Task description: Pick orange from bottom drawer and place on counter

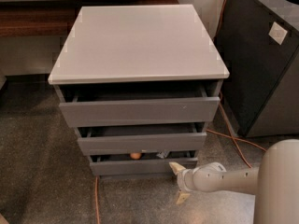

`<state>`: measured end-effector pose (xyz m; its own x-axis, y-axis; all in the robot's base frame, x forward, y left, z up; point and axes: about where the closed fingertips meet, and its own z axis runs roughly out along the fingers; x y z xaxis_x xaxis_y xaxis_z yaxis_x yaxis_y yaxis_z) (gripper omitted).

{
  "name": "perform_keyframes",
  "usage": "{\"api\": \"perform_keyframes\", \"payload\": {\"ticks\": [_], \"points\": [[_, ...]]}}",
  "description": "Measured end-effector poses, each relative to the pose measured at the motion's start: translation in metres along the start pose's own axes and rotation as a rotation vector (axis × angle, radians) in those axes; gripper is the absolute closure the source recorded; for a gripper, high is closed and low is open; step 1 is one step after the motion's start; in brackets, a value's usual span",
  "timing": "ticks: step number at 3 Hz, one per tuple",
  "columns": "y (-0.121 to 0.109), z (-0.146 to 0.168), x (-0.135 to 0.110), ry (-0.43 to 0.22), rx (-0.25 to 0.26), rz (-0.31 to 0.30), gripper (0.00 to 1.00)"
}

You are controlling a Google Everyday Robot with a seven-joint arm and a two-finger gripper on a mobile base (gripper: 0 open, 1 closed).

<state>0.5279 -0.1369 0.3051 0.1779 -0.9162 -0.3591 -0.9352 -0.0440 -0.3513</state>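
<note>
The orange shows as a small round orange spot in the narrow gap of the bottom drawer, the lowest of three dark grey drawers, which stands slightly pulled out. The light grey counter tops the cabinet. My gripper is low near the floor, in front of the bottom drawer's right part, with its two tan fingers spread apart and nothing between them. It is right of the orange and outside the drawer.
A dark cabinet stands close on the right. An orange cable runs along the floor beside it, and another lies below the drawers. A dark brown wooden bench is behind on the left.
</note>
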Motion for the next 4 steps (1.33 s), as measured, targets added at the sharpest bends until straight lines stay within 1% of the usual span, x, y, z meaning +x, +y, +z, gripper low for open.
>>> {"api": "perform_keyframes", "payload": {"ticks": [1, 2, 3, 4], "points": [[-0.012, 0.042, 0.012, -0.045, 0.037, 0.017, 0.00], [-0.024, 0.063, 0.022, -0.079, 0.062, 0.033, 0.00], [-0.037, 0.088, 0.031, -0.102, 0.060, 0.044, 0.00], [-0.060, 0.119, 0.042, -0.107, 0.045, 0.058, 0.00]]}}
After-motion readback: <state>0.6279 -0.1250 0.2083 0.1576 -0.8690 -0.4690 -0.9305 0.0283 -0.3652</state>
